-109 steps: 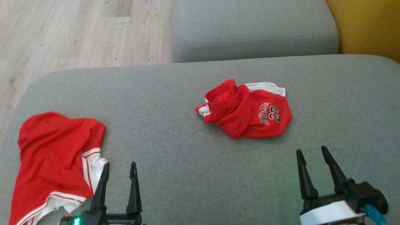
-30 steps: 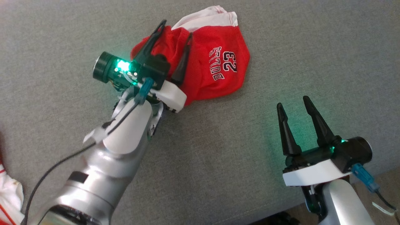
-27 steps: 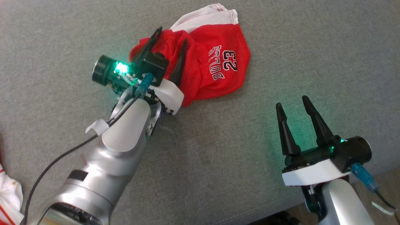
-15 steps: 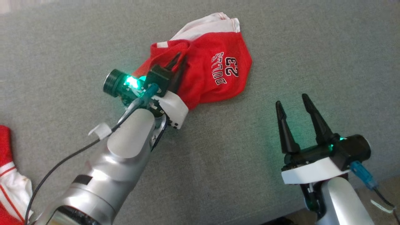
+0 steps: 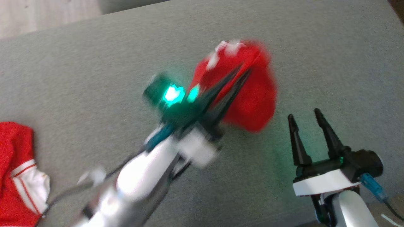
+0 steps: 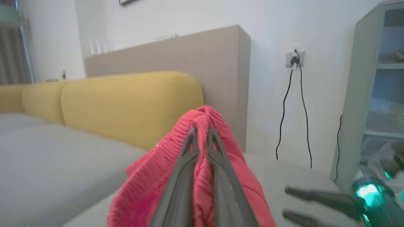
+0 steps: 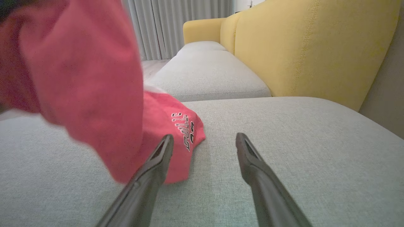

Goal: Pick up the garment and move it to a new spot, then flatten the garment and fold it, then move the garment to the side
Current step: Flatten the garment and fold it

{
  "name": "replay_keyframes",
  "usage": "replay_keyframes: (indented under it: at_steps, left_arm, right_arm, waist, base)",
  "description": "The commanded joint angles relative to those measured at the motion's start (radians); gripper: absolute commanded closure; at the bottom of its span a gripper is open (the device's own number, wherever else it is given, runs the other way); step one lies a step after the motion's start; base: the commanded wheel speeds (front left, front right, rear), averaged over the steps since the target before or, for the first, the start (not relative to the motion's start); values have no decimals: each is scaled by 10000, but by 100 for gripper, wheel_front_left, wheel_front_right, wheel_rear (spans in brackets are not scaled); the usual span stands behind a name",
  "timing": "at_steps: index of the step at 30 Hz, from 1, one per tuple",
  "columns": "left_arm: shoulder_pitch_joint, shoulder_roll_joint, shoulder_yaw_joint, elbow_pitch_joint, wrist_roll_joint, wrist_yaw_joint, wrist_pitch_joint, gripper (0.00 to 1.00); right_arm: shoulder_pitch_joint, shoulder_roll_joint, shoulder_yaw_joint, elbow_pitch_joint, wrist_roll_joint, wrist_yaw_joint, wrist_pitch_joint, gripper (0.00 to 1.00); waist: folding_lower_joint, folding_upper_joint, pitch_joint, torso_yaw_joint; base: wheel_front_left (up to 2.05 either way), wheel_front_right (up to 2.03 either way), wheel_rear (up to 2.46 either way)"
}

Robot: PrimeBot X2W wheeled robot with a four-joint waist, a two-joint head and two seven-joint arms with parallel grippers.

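Step in hand: the pick-up, judging by the grip; you have hold of the garment and the move to a new spot looks barely begun.
Sofa seat: the grey sofa seat [image 5: 79, 78] carries everything; a yellow backrest [image 7: 315, 47] stands behind it.
Task garment: the red shorts [image 5: 252, 101] are bunched near the middle of the seat, towards your right; the upper part is raised; in the right wrist view the printed lower part appears to lie on the cushion.
Other cloth: a second red garment [image 5: 15, 164] with white trim lies at the seat's left end, well apart.
Left fingers: the left fingers [image 6: 183, 176] are pinched nearly together on the gathered waistband of the shorts.
Right fingers: the right fingers [image 5: 296, 142] stand wide and hold nothing; they hover just beside the shorts, near the seat's front edge.
Next move: open the left fingers and let the garment drop here, near the middle of the seat, so that it can be spread; the single pinch lets the cloth hang bunched, so flattening will likely want your right fingers too.
Hard to make out: the head view is smeared around the left arm and shorts; the lettering is partly legible, in the right wrist view; whether one layer or several are pinched, you cannot tell; the second garment is cut off by the frame edge.
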Motion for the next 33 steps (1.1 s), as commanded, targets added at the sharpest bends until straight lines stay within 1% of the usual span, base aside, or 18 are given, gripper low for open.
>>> replay_keyframes:
  at_steps: [1, 3, 6, 7, 8, 9, 10, 13, 15, 16, 20, 22, 24, 27, 30, 31, 32, 33]
  left_arm:
    - [698, 544, 296, -394, -140, -51, -39, 100]
    - [1754, 904, 536, -679, -490, -78, -39, 100]
    - [3085, 1336, 684, -672, -848, -108, -40, 100]
    - [3448, 1411, 704, -641, -980, -116, -40, 96]
    - [3756, 1470, 708, -604, -1088, -123, -40, 62]
    - [4031, 1500, 674, -556, -1227, -128, -40, 19]
    - [4260, 1524, 623, -509, -1380, -133, -40, 0]
    - [4687, 1642, 453, -479, -1844, -141, -19, 0]
    - [4758, 1843, 364, -659, -2126, -143, 109, 0]
    - [4774, 2020, 550, -1031, -2599, -144, 312, 0]
    - [4546, 2298, 1366, -2120, -3958, -116, 1058, 0]
    - [4220, 2410, 1715, -2592, -4554, -81, 1648, 0]
    - [3786, 2502, 1896, -2857, -4920, 102, 2380, 0]
    - [3165, 2254, 1904, -3059, -5373, 461, 3380, 0]
    - [2856, 1792, 1434, -3220, -5951, 583, 4544, 0]
    - [2819, 1710, 1226, -3255, -6102, 627, 4969, 0]
    - [2819, 1710, 1226, -3255, -6102, 627, 4969, 0]
    - [2809, 1668, 1052, -3289, -6212, 686, 5324, 0]
  right_arm:
    - [-71, -54, 126, -379, -78, -7, -24, 0]
    - [14, -54, -1, -407, -140, -7, -24, 0]
    - [84, -54, -125, -432, -248, -7, -24, 0]
    - [93, -54, -139, -438, -288, -7, -24, 0]
    - [97, -54, -159, -447, -325, -7, -25, 0]
    - [97, -54, -190, -452, -354, -7, -25, 0]
    - [95, -54, -213, -452, -383, -7, -25, 0]
    - [100, -54, -243, -439, -465, -7, -25, 0]
    - [103, -54, -246, -434, -497, -7, -25, 0]
    - [123, -54, -234, -435, -502, -7, -25, 0]
    - [164, -54, -203, -421, -490, -7, -25, 0]
    - [167, -54, -173, -412, -480, -7, -25, 0]
    - [148, -54, -113, -386, -469, -7, -25, 0]
    - [99, -54, -26, -336, -459, -7, -25, 0]
    - [22, -54, -34, -322, -453, -7, -25, 0]
    - [-2, -54, -49, -323, -452, -7, -25, 0]
    - [-2, -54, -49, -323, -452, -7, -25, 0]
    - [-22, -54, -66, -330, -449, -7, -25, 0]
  waist:
    - [2, 0, -48, 281]
    - [2, 0, -70, 562]
    - [2, 0, -101, 978]
    - [2, 0, -116, 1098]
    - [2, 0, -128, 1219]
    - [2, 0, -148, 1342]
    - [2, 0, -180, 1450]
    - [2, 0, -257, 1715]
    - [2, 0, -296, 1836]
    - [2, 0, -332, 1921]
    - [2, 0, -366, 2021]
    - [2, 0, -352, 2023]
    - [2, 0, -332, 1976]
    - [2, 0, -267, 1833]
    - [2, 0, -151, 1683]
    - [2, 0, -110, 1638]
    - [2, 0, -110, 1638]
    - [2, 0, -73, 1592]
  base:
    - [0, 0, 0]
    - [0, 0, 0]
    - [0, 0, 0]
    - [0, 0, 0]
    - [0, 0, 0]
    - [0, 0, 0]
    - [0, 0, 0]
    - [0, 0, 0]
    - [0, 0, 0]
    - [0, 0, 0]
    - [0, 0, 0]
    - [0, 0, 0]
    - [0, 0, 0]
    - [0, 0, 0]
    - [0, 0, 0]
    - [0, 0, 0]
    - [0, 0, 0]
    - [0, 0, 0]
